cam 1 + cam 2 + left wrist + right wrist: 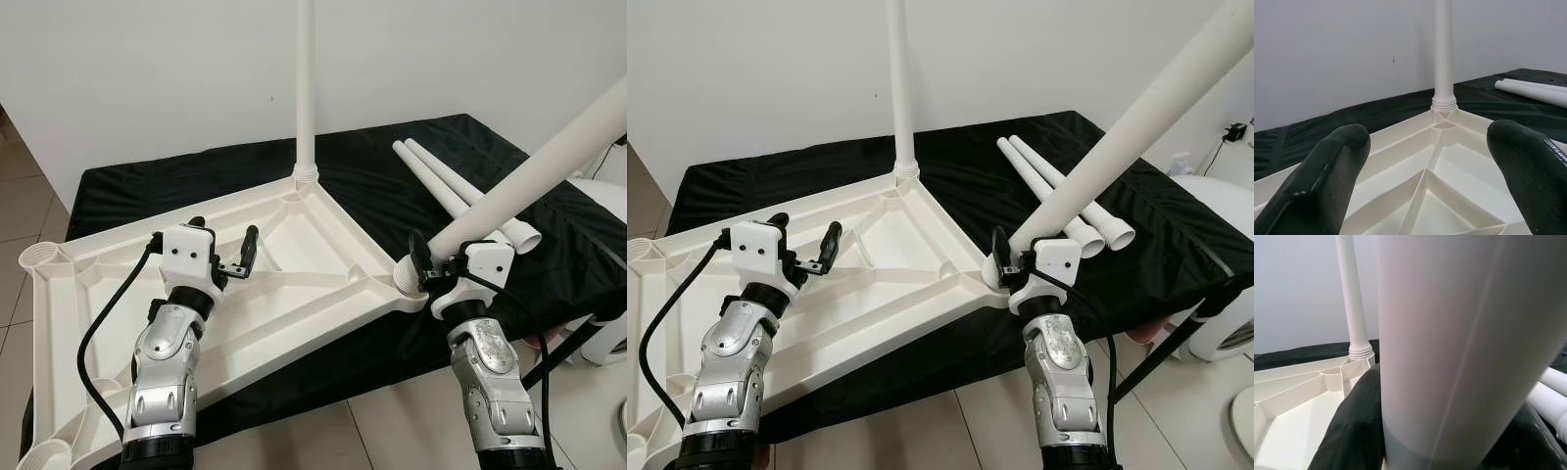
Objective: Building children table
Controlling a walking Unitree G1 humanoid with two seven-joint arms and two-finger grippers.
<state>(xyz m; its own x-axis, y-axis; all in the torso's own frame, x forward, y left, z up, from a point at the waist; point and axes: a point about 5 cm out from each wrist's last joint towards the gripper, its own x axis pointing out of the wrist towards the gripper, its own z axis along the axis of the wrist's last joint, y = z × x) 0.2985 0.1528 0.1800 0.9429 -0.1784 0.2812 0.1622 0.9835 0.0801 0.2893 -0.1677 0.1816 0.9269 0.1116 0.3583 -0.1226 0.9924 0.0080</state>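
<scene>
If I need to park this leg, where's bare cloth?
Free: black cloth behind the tabletop, left of the standing leg. Crowded: right side, where two spare legs lie beside the held leg in the right gripper.

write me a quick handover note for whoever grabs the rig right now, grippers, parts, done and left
Left gripper: open, holding nothing, hovering over the upside-down white tabletop.
Right gripper: shut on a white leg, which slants up to the right with its lower end at the tabletop's near right corner socket.
Tabletop lies on the black cloth.
Done: one leg stands upright in the far corner socket.
Left: seat the held leg, which looks not yet upright, then fit the two spare legs lying on the cloth into the left-side sockets.
</scene>
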